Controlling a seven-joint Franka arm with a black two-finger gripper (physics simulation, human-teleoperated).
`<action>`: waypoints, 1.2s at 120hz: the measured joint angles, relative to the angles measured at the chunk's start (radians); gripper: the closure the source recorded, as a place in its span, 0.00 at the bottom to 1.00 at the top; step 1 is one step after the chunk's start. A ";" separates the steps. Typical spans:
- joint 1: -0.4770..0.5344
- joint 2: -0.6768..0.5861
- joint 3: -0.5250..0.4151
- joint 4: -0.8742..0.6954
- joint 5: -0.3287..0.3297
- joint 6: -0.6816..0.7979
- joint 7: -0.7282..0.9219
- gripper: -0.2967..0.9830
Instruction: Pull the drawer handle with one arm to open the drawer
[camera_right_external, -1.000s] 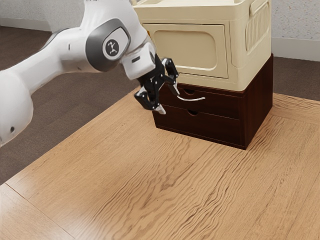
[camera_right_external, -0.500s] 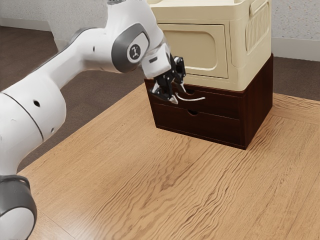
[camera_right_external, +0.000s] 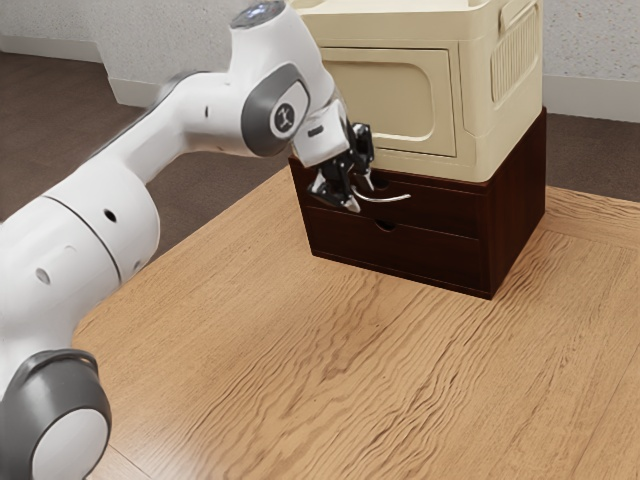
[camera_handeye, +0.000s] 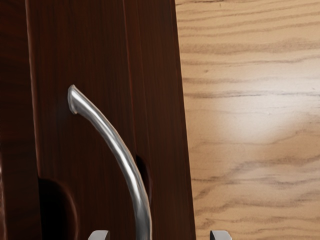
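Note:
My gripper (camera_right_external: 361, 194) is at the left end of the curved silver handle (camera_right_external: 388, 199) in the exterior view, in front of the dark brown drawer box (camera_right_external: 430, 250). The wrist view has the handle (camera_handeye: 121, 152) arching out from the upper drawer's front (camera_handeye: 85, 150) and running down between the tips of my gripper (camera_handeye: 160, 235). Gaps remain on both sides of the bar, so the fingers stand open around it. The upper drawer looks flush with the box. Part of the handle's near end is hidden by my fingers in the exterior view.
A large cream container (camera_right_external: 400, 100) rests on top of the drawer box, just above the handle. The wooden table (camera_right_external: 300, 350) extends in front of the box. A second drawer (camera_right_external: 400, 245) lies below the upper one.
My hand has moved toward the exterior view's right, up to the handle, with the motion small lately. The fingers now stand somewhat closer together. The drawers and handle have not moved.

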 joint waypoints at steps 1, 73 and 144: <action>0.000 0.001 0.000 0.001 0.000 0.000 0.000 0.61; -0.067 -0.207 0.032 -0.343 0.000 0.094 -0.002 0.77; -0.166 -0.616 0.064 -0.897 0.138 0.277 -0.030 0.79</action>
